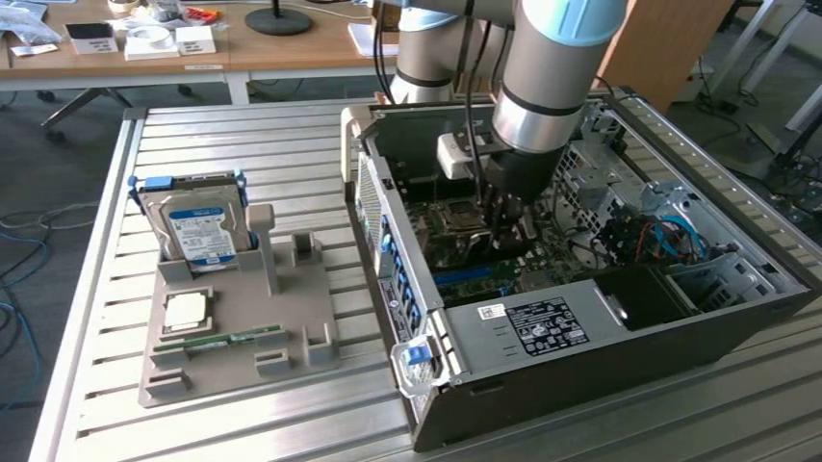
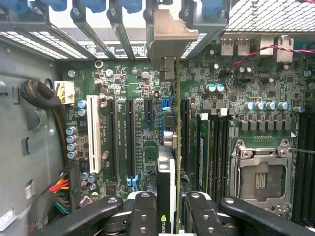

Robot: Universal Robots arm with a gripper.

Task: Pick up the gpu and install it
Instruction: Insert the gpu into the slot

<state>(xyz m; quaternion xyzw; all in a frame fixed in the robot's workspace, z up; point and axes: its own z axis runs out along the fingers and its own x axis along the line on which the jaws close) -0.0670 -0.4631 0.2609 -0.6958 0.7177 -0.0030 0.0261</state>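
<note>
In the wrist view the gpu [image 2: 167,172] stands edge-on between my black fingers [image 2: 142,209], its green board and black shroud with a logo showing. Its silver bracket [image 2: 167,37] reaches the rear slot openings of the case. The card lines up over a long slot of the green motherboard [image 2: 142,132]; I cannot tell whether it is seated. My gripper [image 2: 167,204] is shut on the card. In the exterior view the gripper [image 1: 503,226] is lowered deep inside the open computer case [image 1: 591,327], over the motherboard.
A CPU socket [image 2: 261,179] and memory slots lie beside the card. Cable bundles [image 2: 49,103] hang at the case wall. On the slatted table, a grey holder [image 1: 231,356] carries a hard drive [image 1: 199,231], a CPU [image 1: 187,310] and a memory stick [image 1: 238,339].
</note>
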